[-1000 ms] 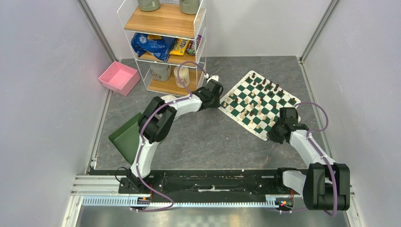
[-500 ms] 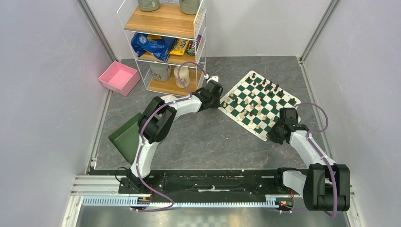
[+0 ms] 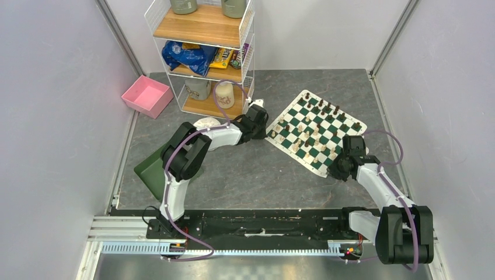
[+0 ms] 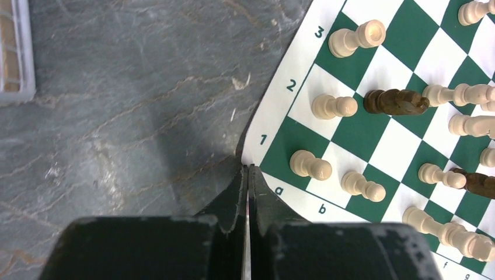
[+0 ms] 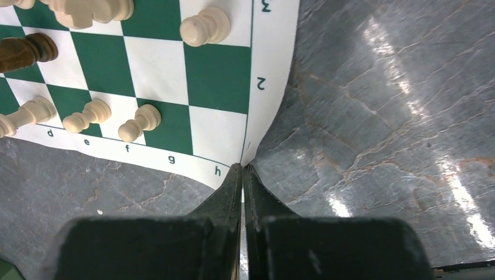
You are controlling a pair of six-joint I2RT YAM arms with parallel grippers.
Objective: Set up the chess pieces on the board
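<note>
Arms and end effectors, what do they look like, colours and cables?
The left arm and right arm have white links, black joints and a looping lilac cable each. The left end effector and right end effector each have two black tapered fingers.

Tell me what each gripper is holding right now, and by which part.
Both hold the chess board: the left gripper pinches its a1 corner, the right gripper its h1 corner.
</note>
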